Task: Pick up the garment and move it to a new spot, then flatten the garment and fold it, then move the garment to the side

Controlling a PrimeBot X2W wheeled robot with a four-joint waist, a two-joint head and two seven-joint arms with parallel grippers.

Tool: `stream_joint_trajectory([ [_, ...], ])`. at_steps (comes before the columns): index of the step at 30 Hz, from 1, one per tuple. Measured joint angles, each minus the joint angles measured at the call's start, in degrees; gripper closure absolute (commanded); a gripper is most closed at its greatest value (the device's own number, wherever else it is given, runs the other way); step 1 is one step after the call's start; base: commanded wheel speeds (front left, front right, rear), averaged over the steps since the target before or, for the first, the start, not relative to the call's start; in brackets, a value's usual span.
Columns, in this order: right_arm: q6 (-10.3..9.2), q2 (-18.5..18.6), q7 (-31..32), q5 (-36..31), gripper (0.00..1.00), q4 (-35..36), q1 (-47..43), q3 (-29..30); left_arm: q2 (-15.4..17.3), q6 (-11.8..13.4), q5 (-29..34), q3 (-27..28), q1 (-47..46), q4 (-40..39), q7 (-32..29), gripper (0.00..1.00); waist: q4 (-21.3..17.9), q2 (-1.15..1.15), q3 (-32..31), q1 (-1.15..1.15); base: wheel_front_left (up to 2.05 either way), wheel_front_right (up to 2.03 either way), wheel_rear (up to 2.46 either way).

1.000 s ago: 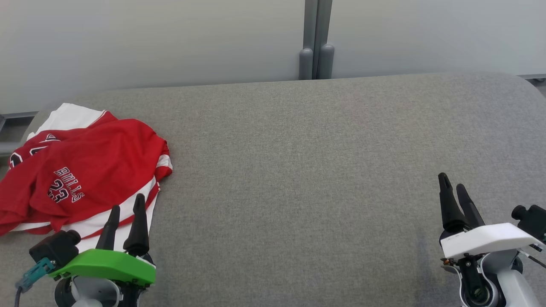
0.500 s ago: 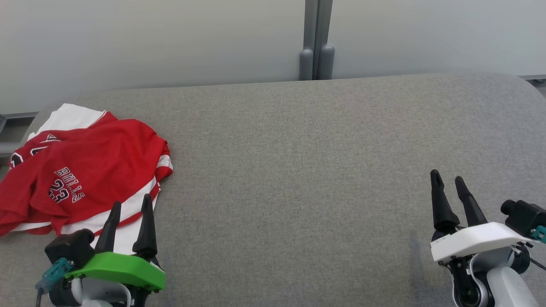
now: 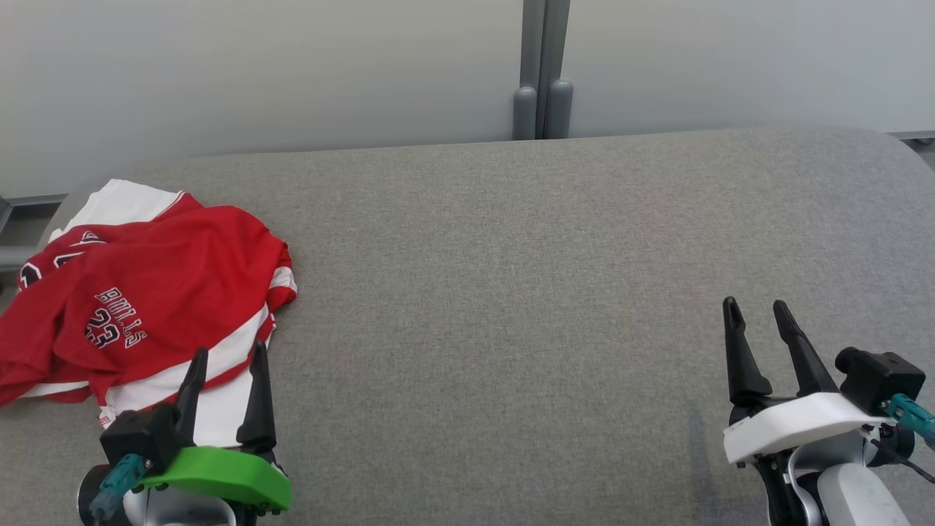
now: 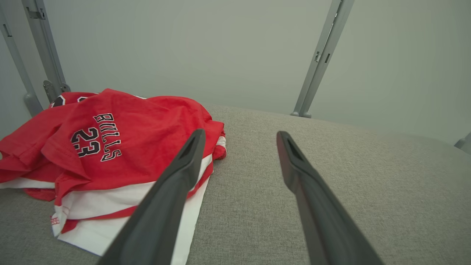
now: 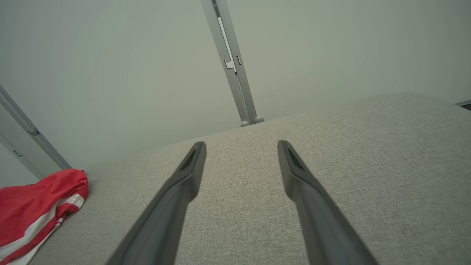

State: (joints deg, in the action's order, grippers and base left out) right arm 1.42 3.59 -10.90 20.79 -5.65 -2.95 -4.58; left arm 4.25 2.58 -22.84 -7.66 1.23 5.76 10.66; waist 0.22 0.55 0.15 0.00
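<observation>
A: Start with the big things. Where does everything sit?

B: A wide grey woven-fabric surface (image 3: 511, 292) runs across in front of pale grey wall panels (image 3: 256, 66), which meet at a grey metal post (image 3: 540, 73). The crumpled red-and-white cloth jersey (image 3: 161, 285) lies bunched at the surface's far-left end. Its black-and-white lettering (image 3: 117, 326) faces up.

A: And the arms?

B: The left gripper (image 3: 229, 351), on its green mount, hovers at the jersey's near white hem. Its jaws are spread wide and hold nothing. The right gripper (image 3: 754, 305), on its white mount, stands well apart from the jersey over bare fabric, also wide and empty.

A: What could go wrong from here?

B: The jersey looks layered to me, so a pinch at the hem may catch only one layer. The rest would then drag, or spill off the left end. If the gripper comes down too shallow, the fingers could skate over the cloth. If it comes down too deep, they could snag the woven cover beneath.

A: Anything changed over the last second?

B: The jersey hasn't shifted. The left gripper has slid rightward and its wrist has rolled, which brings the dark camera block in beside the fingers. The right gripper has drifted leftward and rolled too, so its two fingers now show farther apart.
</observation>
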Motion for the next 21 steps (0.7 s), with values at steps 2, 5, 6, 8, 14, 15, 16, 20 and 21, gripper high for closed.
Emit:
stream_joint_trajectory([
  [2,-0.01,0.0,-0.2,-1.4,0.00,0.1,0.0,-0.2,0.0,0.0,0.6,0.0,0.2,0.1,0.3,0.00,0.0,0.00,-0.1,0.00,0.00,0.00,0.00],
  [5,-0.01,0.0,-0.7,-3.9,0.00,0.1,0.0,-0.5,-0.2,0.3,2.0,0.0,0.4,0.6,1.0,0.00,0.0,0.00,-0.2,0.00,0.00,0.00,0.00],
  [6,-0.01,0.0,-0.9,-4.5,0.00,0.1,0.0,-0.7,-0.2,0.5,2.4,0.0,0.5,0.8,1.1,0.00,-0.1,0.00,-0.3,0.00,0.00,0.00,0.00],
  [8,-0.03,0.0,-1.3,-5.9,0.00,0.1,-0.2,-0.8,-0.2,0.5,3.4,0.0,1.1,1.0,1.6,0.00,-0.1,0.00,-0.6,0.00,0.00,0.00,0.00],
  [14,-0.36,0.1,-2.3,-10.9,0.00,-0.1,-1.6,-1.2,-0.2,0.5,7.1,-0.2,2.1,1.3,2.8,0.00,-0.1,0.00,-1.3,0.00,0.00,0.00,0.00],
  [15,-0.45,0.1,-2.5,-11.6,0.00,0.0,-1.8,-1.3,-0.2,0.6,7.7,-0.3,2.1,1.3,3.0,0.00,-0.1,0.00,-1.4,0.00,0.00,0.00,0.00],
  [16,-0.45,0.1,-2.8,-12.2,0.00,0.0,-2.0,-1.4,-0.2,0.6,8.2,-0.3,2.2,1.3,3.1,0.00,-0.1,0.00,-1.5,0.00,0.00,0.00,0.00],
  [20,-0.46,0.1,-3.4,-14.8,0.00,-0.1,-2.3,-1.7,-0.2,0.7,10.6,-0.6,2.6,1.5,3.6,0.00,0.0,0.00,-1.8,0.00,0.00,0.00,0.00],
  [21,-0.46,0.1,-3.4,-14.8,0.00,-0.2,-2.3,-1.6,-0.2,0.7,10.6,-0.6,2.6,1.6,3.6,0.00,0.0,0.00,-1.9,0.00,0.00,0.00,0.00],
])
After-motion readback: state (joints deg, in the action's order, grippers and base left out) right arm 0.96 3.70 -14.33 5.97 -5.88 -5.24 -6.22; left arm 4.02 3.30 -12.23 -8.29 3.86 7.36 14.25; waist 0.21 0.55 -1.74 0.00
